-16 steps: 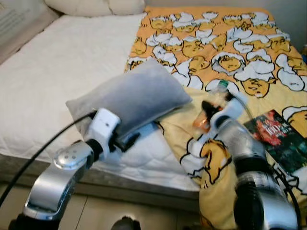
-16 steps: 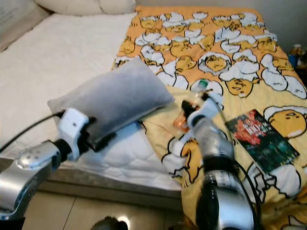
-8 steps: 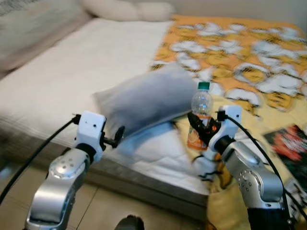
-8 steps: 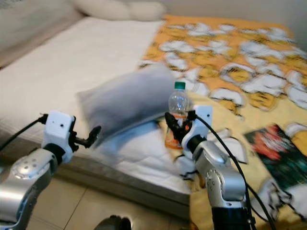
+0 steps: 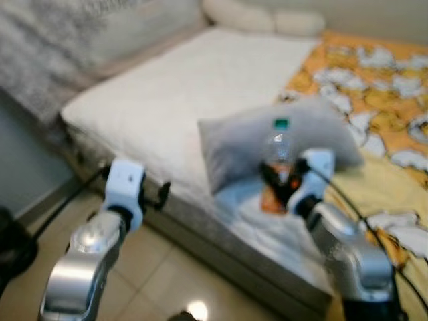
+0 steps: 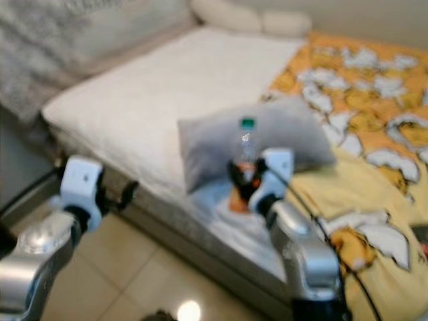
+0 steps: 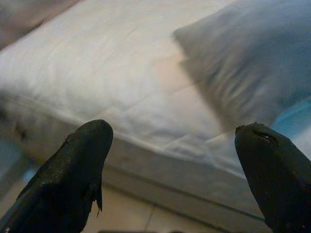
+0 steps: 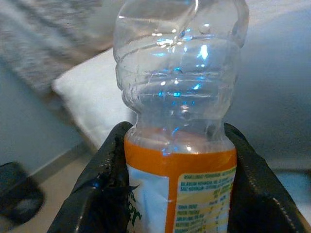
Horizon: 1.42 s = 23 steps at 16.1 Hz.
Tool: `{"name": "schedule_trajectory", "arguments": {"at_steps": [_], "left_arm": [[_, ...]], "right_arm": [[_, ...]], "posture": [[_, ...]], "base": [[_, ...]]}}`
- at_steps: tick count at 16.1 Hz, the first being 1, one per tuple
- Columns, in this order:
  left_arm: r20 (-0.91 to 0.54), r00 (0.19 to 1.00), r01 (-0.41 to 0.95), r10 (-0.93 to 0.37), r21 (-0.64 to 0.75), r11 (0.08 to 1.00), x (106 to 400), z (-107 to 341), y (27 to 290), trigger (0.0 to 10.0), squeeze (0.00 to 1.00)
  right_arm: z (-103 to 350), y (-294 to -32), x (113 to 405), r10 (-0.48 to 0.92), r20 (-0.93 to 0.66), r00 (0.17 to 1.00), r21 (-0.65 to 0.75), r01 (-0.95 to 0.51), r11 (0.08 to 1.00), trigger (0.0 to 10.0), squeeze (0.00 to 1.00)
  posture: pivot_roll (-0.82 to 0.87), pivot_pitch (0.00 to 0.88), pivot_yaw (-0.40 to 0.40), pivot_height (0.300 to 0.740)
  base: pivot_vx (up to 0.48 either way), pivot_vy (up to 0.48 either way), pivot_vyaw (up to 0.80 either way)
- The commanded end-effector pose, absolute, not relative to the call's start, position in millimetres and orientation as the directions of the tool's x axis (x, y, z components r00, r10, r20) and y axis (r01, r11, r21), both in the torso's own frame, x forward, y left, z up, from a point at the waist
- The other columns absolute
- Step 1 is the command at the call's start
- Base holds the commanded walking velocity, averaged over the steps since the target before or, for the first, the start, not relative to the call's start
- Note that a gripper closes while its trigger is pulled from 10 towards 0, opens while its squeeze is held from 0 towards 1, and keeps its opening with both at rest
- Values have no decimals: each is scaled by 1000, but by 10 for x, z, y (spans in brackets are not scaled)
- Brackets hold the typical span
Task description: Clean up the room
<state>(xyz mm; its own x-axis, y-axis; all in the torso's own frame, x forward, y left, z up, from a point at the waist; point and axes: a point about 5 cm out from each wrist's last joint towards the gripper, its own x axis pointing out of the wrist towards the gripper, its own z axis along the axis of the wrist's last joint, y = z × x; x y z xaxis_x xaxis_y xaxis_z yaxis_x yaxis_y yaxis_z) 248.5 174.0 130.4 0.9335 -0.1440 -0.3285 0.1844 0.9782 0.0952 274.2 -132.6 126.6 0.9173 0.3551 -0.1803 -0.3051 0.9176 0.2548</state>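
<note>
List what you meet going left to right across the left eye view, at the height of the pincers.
Left pincer → grey pillow → plastic bottle, held in the right pincer → yellow patterned blanket.

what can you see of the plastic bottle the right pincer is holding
The bottle is clear ribbed plastic with a green cap and an orange, white and pale blue label around its lower half. It looks empty in the clear upper part. It stands upright, clamped at label height between the two black fingers of the right pincer, held up in front of the grey pillow above the bed's edge. Only the fingers touch it.
</note>
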Motion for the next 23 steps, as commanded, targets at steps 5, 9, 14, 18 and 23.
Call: {"name": "schedule_trajectory", "arguments": {"at_steps": [5, 9, 14, 18, 23], "left_arm": [[-310, 943, 150, -122, 68, 986, 2518, 1372, 1762, 10000, 0], [-235, 965, 152, -119, 129, 980, 2568, 1459, 1733, 10000, 0], [-215, 971, 129, -100, 124, 984, 2614, 1517, 1789, 10000, 0], [-219, 972, 109, -82, 114, 987, 2619, 1503, 1827, 10000, 0], [-230, 968, 125, -96, 114, 986, 2619, 1467, 1799, 10000, 0]], "right_arm": [[1228, -1327, 2716, 343, -210, 916, 267, -284, 921, 10000, 0], [1216, -1327, 2729, 349, -228, 909, 271, -285, 920, 10000, 0], [1178, -1274, 2745, 341, -260, 904, 138, -314, 939, 10000, 0], [1124, -1228, 2765, 293, -302, 907, -57, -324, 944, 10000, 0], [1192, -1232, 2779, 350, -264, 899, -15, -367, 930, 10000, 0]], "posture": [[-30, 0, 79, 740], [-29, 0, 83, 740], [-27, 0, 84, 740], [-26, 0, 84, 740], [-25, 0, 79, 740]], "base": [[0, 0, 800], [0, 0, 800], [0, 0, 640], [296, 0, 0], [311, 0, 320]]}}
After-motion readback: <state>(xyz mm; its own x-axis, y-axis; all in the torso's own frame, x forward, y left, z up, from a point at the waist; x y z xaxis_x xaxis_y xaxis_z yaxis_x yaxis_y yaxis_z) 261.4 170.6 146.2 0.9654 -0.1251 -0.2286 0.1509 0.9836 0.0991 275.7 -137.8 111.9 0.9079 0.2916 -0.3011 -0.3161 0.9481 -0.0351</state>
